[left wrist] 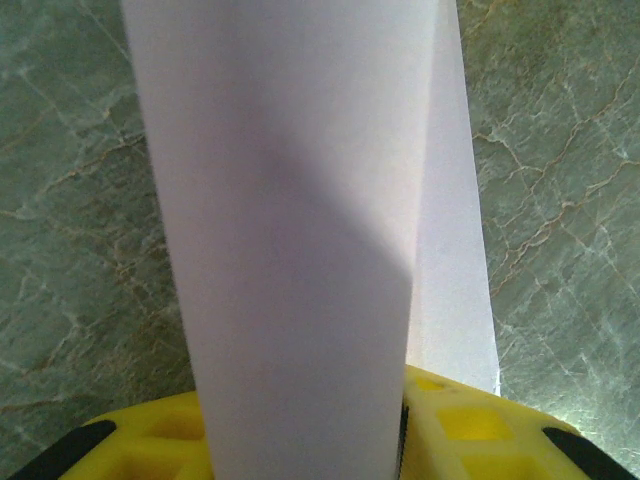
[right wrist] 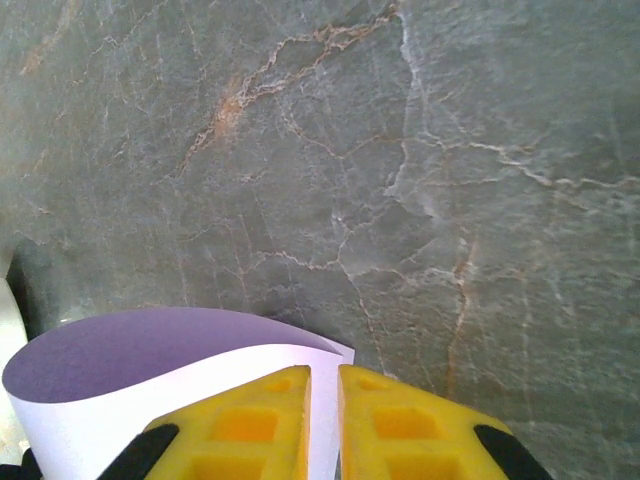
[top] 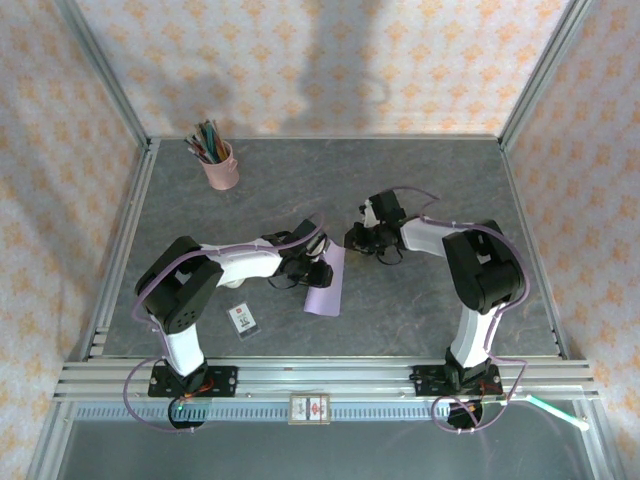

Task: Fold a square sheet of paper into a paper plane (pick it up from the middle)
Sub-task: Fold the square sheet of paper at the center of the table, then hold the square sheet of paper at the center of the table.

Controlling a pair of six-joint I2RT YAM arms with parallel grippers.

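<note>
Tabletop point(top: 430, 180): grey stone pattern. Square sheet of paper point(top: 326, 290): lavender, doubled into a loose strip that runs ahead from between the left claw's point(top: 314, 272) fingers, which are part open around it. One edge is at the near-closed right claw point(top: 354, 238). Judged light, limp and easily creased; hold it gently at mid-fold.

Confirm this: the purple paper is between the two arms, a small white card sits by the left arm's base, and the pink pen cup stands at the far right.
Wrong on the cup: the top view shows the pink pen cup at the far left. The purple paper and the small white card are as you say.
</note>
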